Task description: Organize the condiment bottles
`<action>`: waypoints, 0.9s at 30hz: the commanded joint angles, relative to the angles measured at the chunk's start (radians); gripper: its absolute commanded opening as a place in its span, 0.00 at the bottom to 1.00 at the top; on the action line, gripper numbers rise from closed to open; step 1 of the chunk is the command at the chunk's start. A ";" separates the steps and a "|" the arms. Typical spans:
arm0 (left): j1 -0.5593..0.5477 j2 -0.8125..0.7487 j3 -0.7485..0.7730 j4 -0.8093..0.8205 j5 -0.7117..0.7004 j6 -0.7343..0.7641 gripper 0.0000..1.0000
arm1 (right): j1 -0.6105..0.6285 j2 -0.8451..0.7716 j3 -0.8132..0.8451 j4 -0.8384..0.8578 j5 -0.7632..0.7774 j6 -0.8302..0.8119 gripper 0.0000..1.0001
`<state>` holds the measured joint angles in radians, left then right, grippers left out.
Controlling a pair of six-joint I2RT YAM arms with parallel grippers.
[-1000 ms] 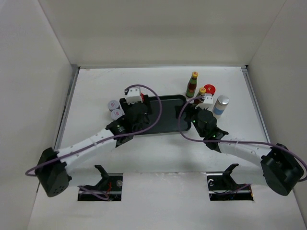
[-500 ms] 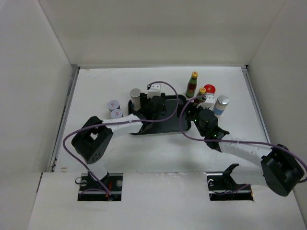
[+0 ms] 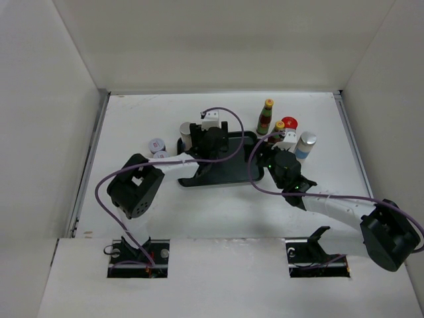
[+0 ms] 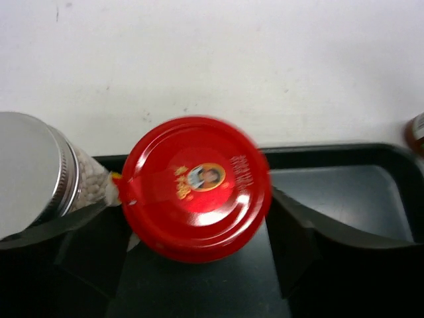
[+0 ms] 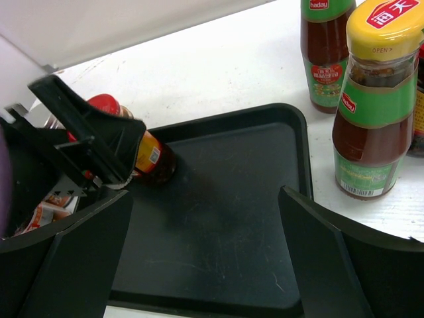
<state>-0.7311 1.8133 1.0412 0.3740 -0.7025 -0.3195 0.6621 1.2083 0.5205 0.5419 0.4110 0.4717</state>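
My left gripper (image 3: 211,142) has just let go of a red-capped dark jar (image 4: 197,187) at the back left of the black tray (image 3: 232,165). The jar's base is at the tray floor in the right wrist view (image 5: 152,159). A silver-lidded jar (image 3: 186,129) stands just left of it, and shows in the left wrist view (image 4: 33,172). My right gripper (image 3: 265,151) is open and empty over the tray's right part (image 5: 218,218). Two yellow-capped sauce bottles (image 3: 265,116) (image 3: 278,129), another red-capped jar (image 3: 289,124) and a white-blue bottle (image 3: 305,144) stand right of the tray.
Two short silver-lidded jars (image 3: 157,144) sit on the table left of the tray, one partly hidden by my left arm. White walls enclose the table on three sides. The nearer sauce bottle (image 5: 371,99) stands close to my right gripper's right finger.
My left arm has swung right from the tray's left edge to over its back left part, carrying the red-capped jar. The silver-lidded jar has come into view. The right arm has not moved.
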 commanded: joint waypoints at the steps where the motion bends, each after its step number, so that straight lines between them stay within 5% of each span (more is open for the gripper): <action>1: -0.029 -0.075 -0.001 0.192 -0.012 0.016 0.82 | -0.002 -0.012 -0.001 0.053 0.003 0.013 0.99; 8: -0.075 -0.250 -0.056 0.189 0.077 0.016 0.94 | 0.001 0.016 0.009 0.053 0.000 0.013 0.99; 14: -0.052 -0.508 -0.214 0.123 0.032 -0.004 0.86 | -0.009 -0.010 -0.005 0.055 0.002 0.013 0.99; 20: 0.066 -0.761 -0.372 -0.136 -0.094 -0.076 0.76 | -0.012 0.007 -0.001 0.056 -0.001 0.018 0.98; 23: 0.167 -0.796 -0.383 -0.295 -0.088 -0.173 0.74 | -0.009 0.023 0.015 0.055 -0.026 0.016 0.80; 27: 0.304 -0.746 -0.380 -0.343 -0.046 -0.225 0.73 | -0.008 0.046 0.032 0.036 -0.046 0.018 0.30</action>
<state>-0.4900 1.0424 0.6685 0.1284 -0.7570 -0.4679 0.6556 1.2385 0.5209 0.5457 0.3943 0.4782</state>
